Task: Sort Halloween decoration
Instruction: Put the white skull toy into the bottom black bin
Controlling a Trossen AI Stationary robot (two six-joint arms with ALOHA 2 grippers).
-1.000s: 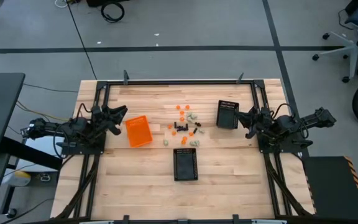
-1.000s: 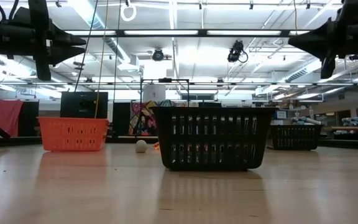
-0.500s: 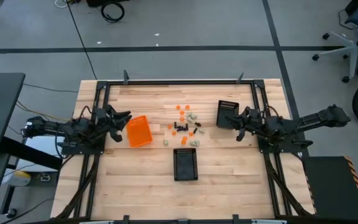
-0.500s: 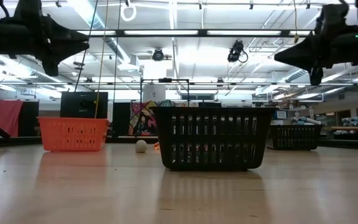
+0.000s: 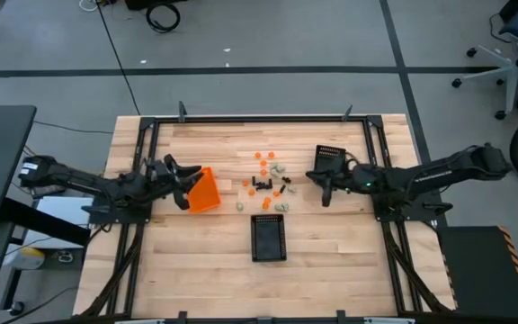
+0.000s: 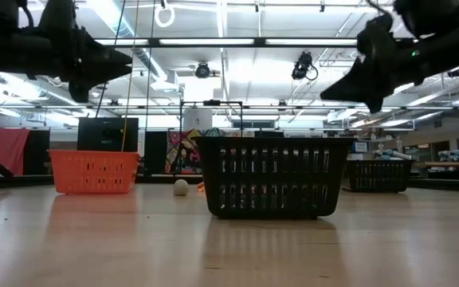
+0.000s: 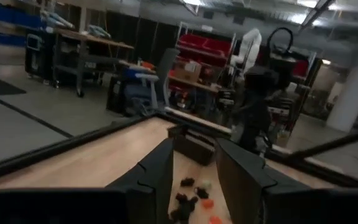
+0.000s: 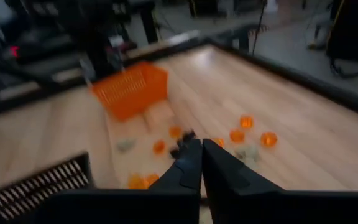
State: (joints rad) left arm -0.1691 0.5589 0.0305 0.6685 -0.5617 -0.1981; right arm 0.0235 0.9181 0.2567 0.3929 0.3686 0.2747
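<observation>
Halloween decoration (image 5: 268, 184) is scattered between both grippers; left gripper (image 5: 180, 173) is held above the orange bin (image 5: 206, 191), fingers spread; right gripper (image 5: 319, 183) is just beside the pieces, fingers pressed together.

No text, label, brand or number can be read in any view. The bins (image 5: 269, 238) and the table (image 5: 331, 243) carry no visible marking (the room's far shelves are too indistinct to tell)
</observation>
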